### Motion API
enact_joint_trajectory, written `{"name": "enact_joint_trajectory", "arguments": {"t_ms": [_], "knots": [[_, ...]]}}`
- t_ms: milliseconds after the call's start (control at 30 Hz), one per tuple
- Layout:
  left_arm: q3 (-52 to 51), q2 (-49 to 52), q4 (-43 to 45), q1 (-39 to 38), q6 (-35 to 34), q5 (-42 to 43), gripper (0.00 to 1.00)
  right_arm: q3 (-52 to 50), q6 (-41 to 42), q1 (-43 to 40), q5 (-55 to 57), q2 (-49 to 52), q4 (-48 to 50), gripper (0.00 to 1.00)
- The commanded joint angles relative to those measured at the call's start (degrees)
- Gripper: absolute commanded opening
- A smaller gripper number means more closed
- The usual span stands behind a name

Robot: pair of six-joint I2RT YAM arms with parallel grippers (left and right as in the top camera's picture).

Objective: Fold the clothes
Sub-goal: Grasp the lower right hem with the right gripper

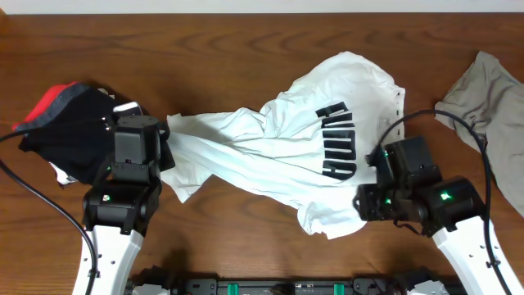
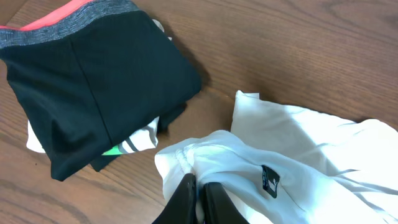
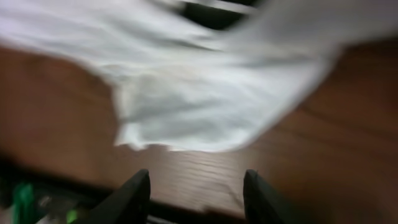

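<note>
The shirt (image 1: 278, 139) lay crumpled across the middle of the table (image 1: 205, 49). One narrow end was drawn out toward the left arm and the wider body was bunched toward the right. Its black lettering (image 1: 337, 139) faced up and ran sideways in the overhead view.

The left gripper (image 2: 199, 193) was pressed together on a gathered fold at the shirt's left end. White fabric bulged over and around both fingers (image 2: 185, 198). A small black label (image 2: 269, 180) showed on the shirt just beside this grip.

The right gripper (image 3: 196, 177) stood spread, with only bare table between its fingers (image 3: 134, 196). The shirt's edge lay just ahead of the fingertips, apart from them. The right wrist view was blurred, so finer detail of that edge could not be told.

The black garment (image 2: 93, 81), with a red and grey band, lay folded at the table's left, near the shirt's left end but not touching it. White fabric with black stripes and a green patch (image 2: 127, 146) protruded from beneath it. The khaki garment (image 1: 491, 98) lay loose at the table's right edge, apart from the shirt.
</note>
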Motion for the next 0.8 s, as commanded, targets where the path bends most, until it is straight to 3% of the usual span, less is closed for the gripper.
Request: {"name": "enact_joint_trajectory", "arguments": {"t_ms": [0,133,433,767], "knots": [[1.4,0.0,0.0,0.2,-0.1,-0.3,0.08,-2.5,13.7,-0.5,13.4,0.1,0.0,0.5],[1.4,0.0,0.0,0.2,-0.1,-0.3,0.15,-6.9,16.4,-1.7,13.3,0.5,4.5,0.49],[1.4,0.0,0.0,0.2,-0.1,-0.3,0.16,-13.7,15.1,-5.3,9.2,7.8,20.0,0.46],[1.4,0.0,-0.7,0.2,-0.3,1.8,0.16,-13.8,17.5,-5.4,14.1,18.0,22.4,0.48]]}}
